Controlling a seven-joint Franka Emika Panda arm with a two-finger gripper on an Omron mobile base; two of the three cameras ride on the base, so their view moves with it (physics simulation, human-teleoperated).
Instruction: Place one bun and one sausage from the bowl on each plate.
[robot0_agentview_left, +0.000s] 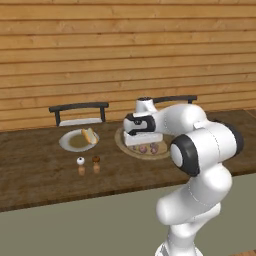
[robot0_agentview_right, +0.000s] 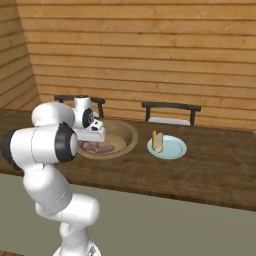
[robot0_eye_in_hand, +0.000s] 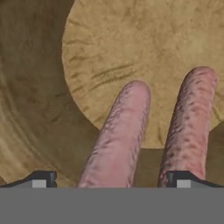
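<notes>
The tan wooden bowl (robot0_agentview_left: 120, 140) (robot0_agentview_right: 131, 135) sits on the dark table and holds two pinkish sausages (robot0_agentview_left: 148, 148) (robot0_agentview_right: 99, 147). My gripper (robot0_agentview_left: 144, 145) (robot0_agentview_right: 95, 142) (robot0_eye_in_hand: 111, 180) hangs low inside the bowl (robot0_eye_in_hand: 131, 39), open, with nothing held. In the hand view the left sausage (robot0_eye_in_hand: 118, 140) lies between the two fingertips, and the right sausage (robot0_eye_in_hand: 191, 118) runs beneath the right fingertip (robot0_eye_in_hand: 183, 180). A pale-grey plate (robot0_agentview_left: 65, 143) (robot0_agentview_right: 178, 150) beside the bowl carries one bun (robot0_agentview_left: 89, 136) (robot0_agentview_right: 158, 141).
Two small shakers (robot0_agentview_left: 80, 161) (robot0_agentview_left: 96, 159) stand in front of the plate. Two dark chairs (robot0_agentview_left: 79, 112) (robot0_agentview_right: 170, 112) stand behind the table, against a wooden plank wall. The table's front edge runs close to my base.
</notes>
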